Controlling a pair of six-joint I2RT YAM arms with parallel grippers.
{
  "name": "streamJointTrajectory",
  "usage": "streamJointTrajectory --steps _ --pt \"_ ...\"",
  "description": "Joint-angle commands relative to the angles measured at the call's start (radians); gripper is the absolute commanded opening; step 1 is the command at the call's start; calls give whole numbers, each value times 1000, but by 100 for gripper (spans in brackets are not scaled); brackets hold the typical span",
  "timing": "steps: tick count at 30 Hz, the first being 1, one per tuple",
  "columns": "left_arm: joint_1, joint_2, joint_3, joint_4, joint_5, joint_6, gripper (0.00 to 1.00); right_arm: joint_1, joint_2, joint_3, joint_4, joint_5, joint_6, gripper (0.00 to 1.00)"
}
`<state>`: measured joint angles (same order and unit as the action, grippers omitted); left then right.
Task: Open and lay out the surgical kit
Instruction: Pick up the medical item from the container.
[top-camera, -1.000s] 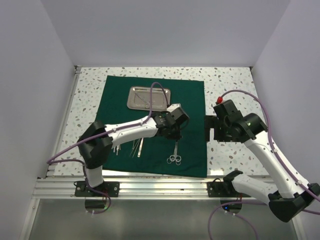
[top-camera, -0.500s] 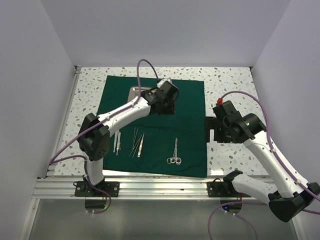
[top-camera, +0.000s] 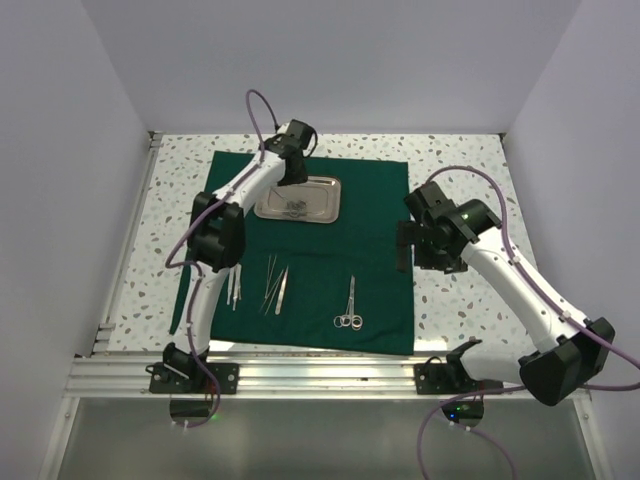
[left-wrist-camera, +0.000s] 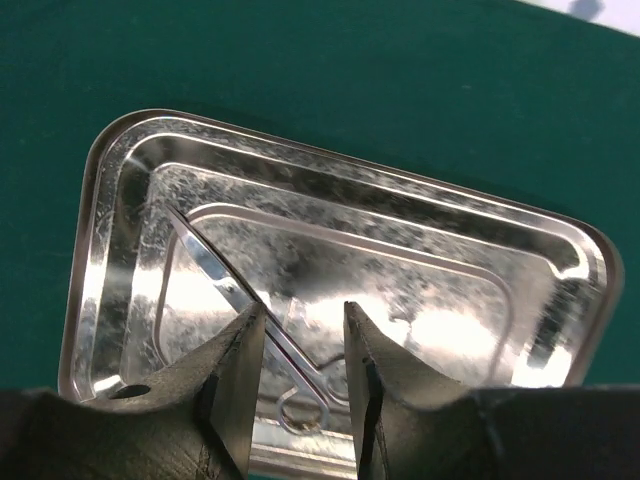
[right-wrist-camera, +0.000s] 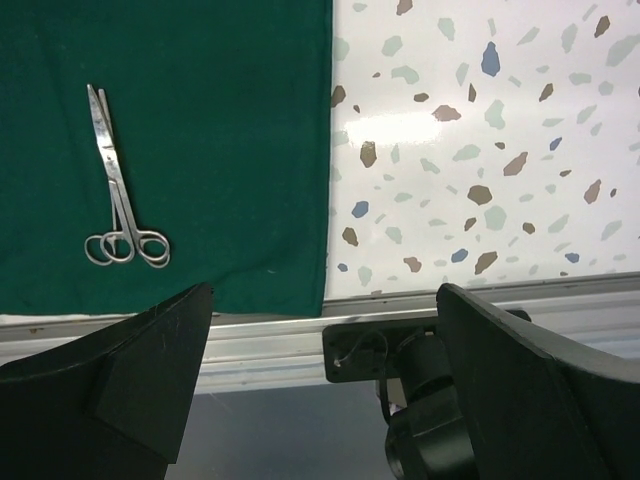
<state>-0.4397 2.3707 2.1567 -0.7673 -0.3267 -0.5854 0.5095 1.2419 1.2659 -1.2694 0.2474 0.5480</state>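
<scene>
The dark green cloth (top-camera: 380, 210) lies spread flat. The shiny steel tray (top-camera: 325, 187) sits on its far part. In the left wrist view the tray (left-wrist-camera: 480, 230) holds one slim ring-handled instrument (left-wrist-camera: 215, 268). My left gripper (top-camera: 292, 175) hangs over the tray's far edge. It is open (left-wrist-camera: 305, 318), and its fingers straddle the instrument without gripping it. On the cloth lie ring-handled forceps (top-camera: 350, 305), tweezers (top-camera: 277, 285) and slim handles (top-camera: 235, 285). My right gripper (top-camera: 407, 247) is wide open and empty (right-wrist-camera: 325, 300) above the cloth's right edge. The forceps (right-wrist-camera: 115, 200) lie to its left.
The speckled tabletop (top-camera: 460, 170) surrounds the cloth, with white walls on three sides. An aluminium rail (top-camera: 320, 370) with the arm bases runs along the near edge. It also shows in the right wrist view (right-wrist-camera: 260, 340).
My left gripper has swung from above the middle of the cloth to the far side, over the tray. My right gripper has shifted slightly left and farther, toward the cloth's right edge.
</scene>
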Motion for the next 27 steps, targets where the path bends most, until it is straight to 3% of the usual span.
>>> streamJointTrajectory --steps 1,27 --pt "33 41 86 -37 -8 15 41 -3 33 56 -22 33 12 98" --pt "127 58 -63 59 -5 2 41 -3 176 70 21 24 -40 98"
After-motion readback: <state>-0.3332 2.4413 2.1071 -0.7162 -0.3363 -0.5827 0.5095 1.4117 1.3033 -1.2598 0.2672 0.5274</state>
